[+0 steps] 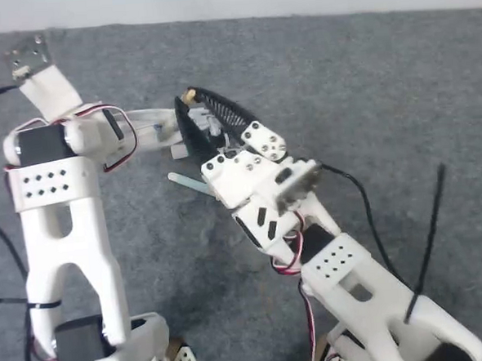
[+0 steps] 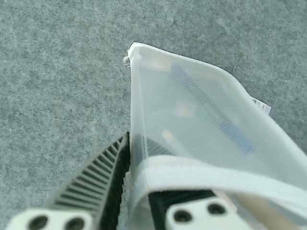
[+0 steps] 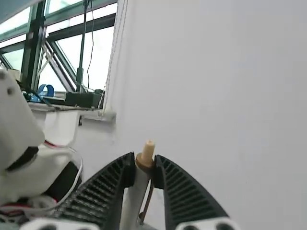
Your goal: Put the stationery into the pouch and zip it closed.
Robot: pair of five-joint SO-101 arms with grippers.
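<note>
Pouch (image 2: pixel 201 124) in left end effector (image 2: pixel 134 148), pen (image 3: pixel 145 155) in right end effector (image 3: pixel 144 165), grey mat (image 1: pixel 341 76)

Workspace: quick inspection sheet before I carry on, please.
Surface: grey carpet.
Job's things: mesh pouch with stationery inside; tan-tipped stick; pale stick, apparently lying on the carpet.
Clutter: nothing seen.
Grippers: left pincer shut on the mesh pouch's edge; right pincer shut on the tan-tipped stick, tip raised.
Cables: black cable beside the right arm.
Surroundings: white wall, window.
</note>
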